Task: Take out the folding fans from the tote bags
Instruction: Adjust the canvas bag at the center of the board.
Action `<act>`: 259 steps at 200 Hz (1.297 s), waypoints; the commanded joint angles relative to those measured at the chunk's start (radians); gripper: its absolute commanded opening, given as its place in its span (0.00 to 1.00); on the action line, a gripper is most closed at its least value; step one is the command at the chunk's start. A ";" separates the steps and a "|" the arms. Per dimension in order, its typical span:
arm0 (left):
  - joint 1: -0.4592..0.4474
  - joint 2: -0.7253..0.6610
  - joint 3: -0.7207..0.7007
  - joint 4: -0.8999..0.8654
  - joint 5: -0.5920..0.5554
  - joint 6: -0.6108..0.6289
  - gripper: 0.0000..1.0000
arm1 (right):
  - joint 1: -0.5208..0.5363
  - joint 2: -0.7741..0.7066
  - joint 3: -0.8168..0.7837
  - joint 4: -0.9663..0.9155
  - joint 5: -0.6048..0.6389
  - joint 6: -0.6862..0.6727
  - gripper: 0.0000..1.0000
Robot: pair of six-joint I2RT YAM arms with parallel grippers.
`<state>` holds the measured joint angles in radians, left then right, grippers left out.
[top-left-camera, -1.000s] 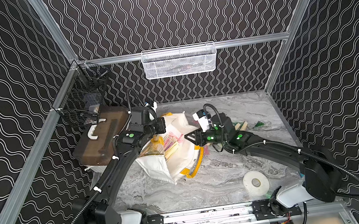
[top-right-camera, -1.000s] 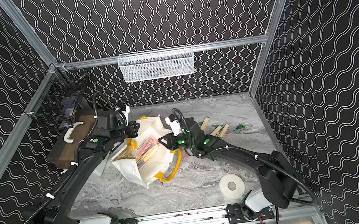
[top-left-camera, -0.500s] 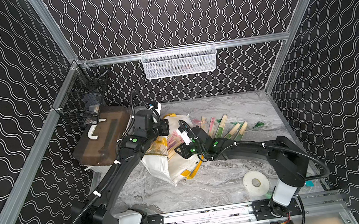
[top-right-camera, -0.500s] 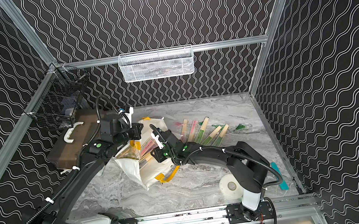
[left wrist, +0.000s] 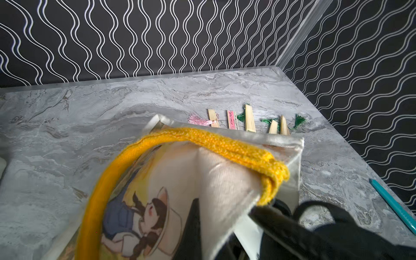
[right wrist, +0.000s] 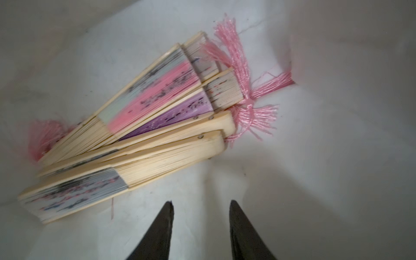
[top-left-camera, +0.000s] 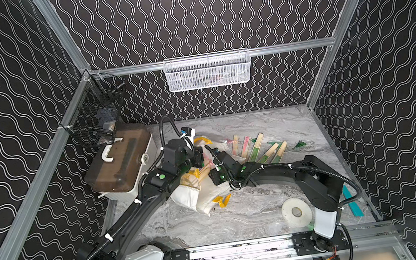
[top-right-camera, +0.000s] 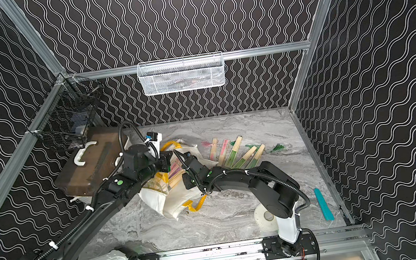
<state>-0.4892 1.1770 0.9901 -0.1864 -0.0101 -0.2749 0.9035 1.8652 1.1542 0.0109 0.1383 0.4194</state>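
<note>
Five folding fans (top-left-camera: 257,148) on table (top-left-camera: 241,214), long axes toward back wall; four-plus bundled in one tote bag (top-left-camera: 206,195). Left gripper (left wrist: 225,209) clamped on rim; right gripper (right wrist: 200,203) half-open, empty.

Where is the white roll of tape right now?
In both top views the white roll of tape lies flat at the table's front right, beside the right arm's base.

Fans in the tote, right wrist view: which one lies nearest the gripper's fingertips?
The fan with grey-white paper printed black and pink; the pink fan and purple fan lie beyond it.
</note>
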 commanded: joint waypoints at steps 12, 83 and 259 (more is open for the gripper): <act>-0.046 -0.027 -0.004 0.060 -0.186 -0.021 0.00 | 0.000 -0.069 -0.060 0.047 0.078 -0.023 0.44; -0.103 -0.022 -0.051 0.283 -0.363 0.043 0.00 | 0.000 -0.238 -0.201 0.236 0.027 -0.061 0.45; -0.137 0.082 -0.033 0.300 -0.553 0.131 0.00 | 0.016 -0.206 -0.134 0.243 -0.136 0.078 0.48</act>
<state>-0.6319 1.2514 0.9443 0.1108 -0.5411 -0.1551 0.9199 1.6081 1.0229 0.2192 0.1238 0.4072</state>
